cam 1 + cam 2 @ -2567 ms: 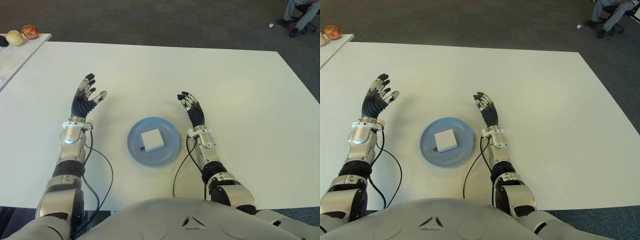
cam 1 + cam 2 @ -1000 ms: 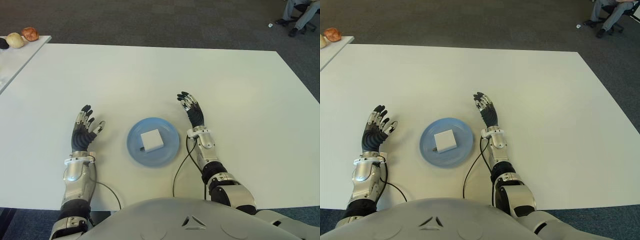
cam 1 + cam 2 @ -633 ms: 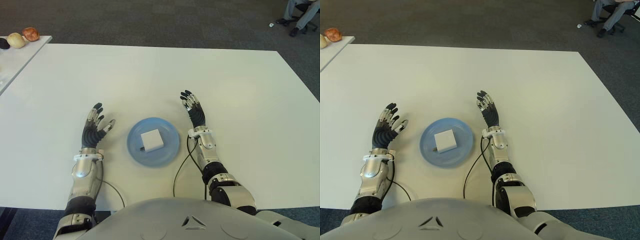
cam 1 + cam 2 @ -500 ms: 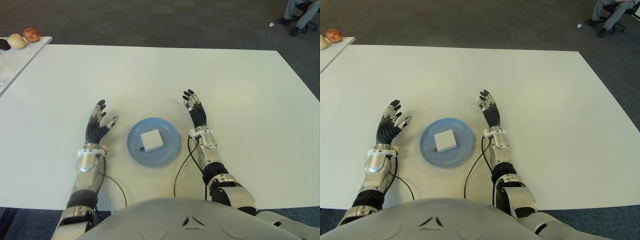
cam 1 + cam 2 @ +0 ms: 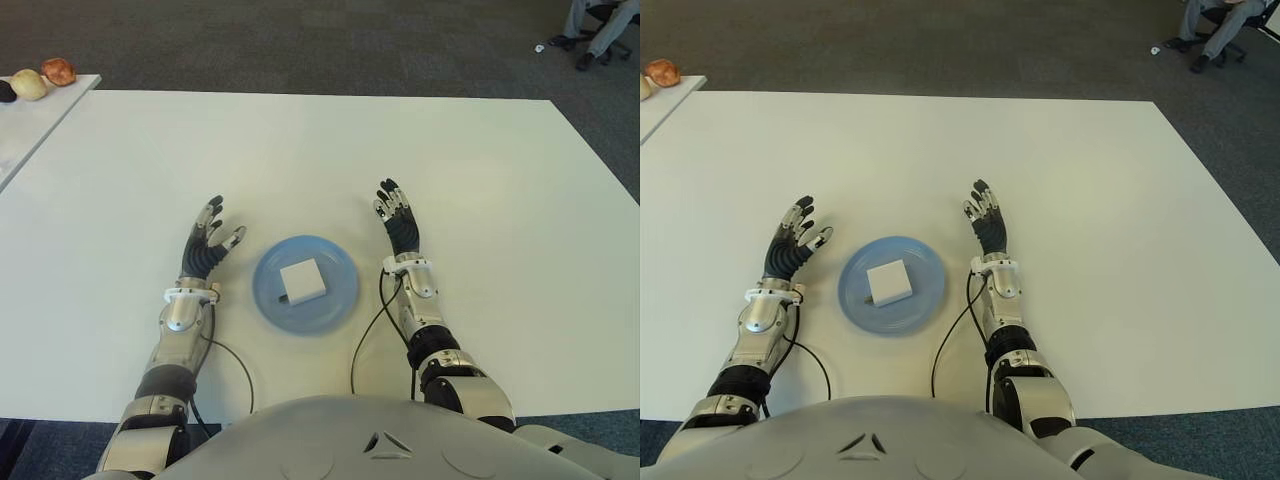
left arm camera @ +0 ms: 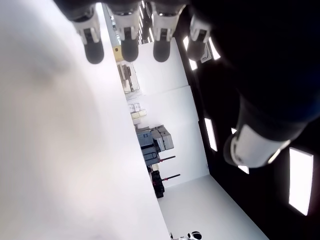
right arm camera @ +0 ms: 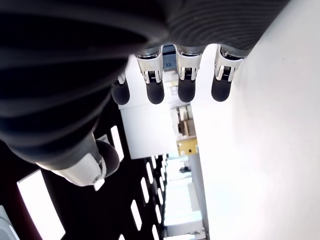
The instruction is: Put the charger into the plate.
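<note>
surface: white table (image 5: 300, 140) | on it: blue plate (image 5: 335, 305), centre near edge, between the hands

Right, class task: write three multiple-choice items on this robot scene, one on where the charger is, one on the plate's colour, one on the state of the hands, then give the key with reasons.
1. Where is the white charger?
A. in the left hand
B. on the plate
C. on the bare table beyond the plate

2. What colour is the plate?
A. light blue
B. red
C. black

3. How are the left hand and right hand?
A. both clenched on the charger
B. the left one gripping the plate's rim
C. both open and holding nothing, one on each side of the plate

Key:
1 B, the charger sits inside the plate's rim.
2 A, the plate shows pale blue against the white table.
3 C, the fingers are spread in the eye views and straight in both wrist views.
</note>
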{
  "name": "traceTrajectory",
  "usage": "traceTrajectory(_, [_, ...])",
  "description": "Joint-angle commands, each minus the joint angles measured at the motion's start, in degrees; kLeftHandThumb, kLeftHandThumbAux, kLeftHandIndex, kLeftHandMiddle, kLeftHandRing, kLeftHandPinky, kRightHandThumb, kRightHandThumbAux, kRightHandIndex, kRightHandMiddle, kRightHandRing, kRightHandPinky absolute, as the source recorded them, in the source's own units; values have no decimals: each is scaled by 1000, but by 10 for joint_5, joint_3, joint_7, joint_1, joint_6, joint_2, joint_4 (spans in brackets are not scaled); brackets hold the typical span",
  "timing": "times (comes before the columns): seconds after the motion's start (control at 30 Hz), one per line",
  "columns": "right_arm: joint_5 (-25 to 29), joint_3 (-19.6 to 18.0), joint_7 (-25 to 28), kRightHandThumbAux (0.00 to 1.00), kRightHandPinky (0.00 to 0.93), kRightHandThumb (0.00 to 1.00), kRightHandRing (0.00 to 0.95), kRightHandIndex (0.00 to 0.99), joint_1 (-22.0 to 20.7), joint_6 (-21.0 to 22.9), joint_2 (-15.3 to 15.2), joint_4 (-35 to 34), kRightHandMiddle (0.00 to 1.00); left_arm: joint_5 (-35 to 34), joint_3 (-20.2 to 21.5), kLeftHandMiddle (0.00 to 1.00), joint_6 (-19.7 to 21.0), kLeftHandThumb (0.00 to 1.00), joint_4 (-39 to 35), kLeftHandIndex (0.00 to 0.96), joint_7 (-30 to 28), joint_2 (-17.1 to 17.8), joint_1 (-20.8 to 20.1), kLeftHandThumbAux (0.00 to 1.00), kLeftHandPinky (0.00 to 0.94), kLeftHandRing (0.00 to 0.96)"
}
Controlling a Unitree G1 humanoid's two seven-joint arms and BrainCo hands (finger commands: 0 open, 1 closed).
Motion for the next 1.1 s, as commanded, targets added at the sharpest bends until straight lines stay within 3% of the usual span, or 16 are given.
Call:
traceTrajectory(0.03, [12, -2, -3, 650, 52, 0, 26, 28, 52, 33, 37, 20, 53, 4, -9, 0, 9, 0, 52, 0, -6, -6, 29, 609, 0, 0])
traceTrajectory(1.1, [30, 0, 23, 611, 76, 0, 49, 49, 59, 39, 36, 13, 75, 1, -33, 0, 27, 0, 83, 0, -39, 19, 14, 592, 0, 0])
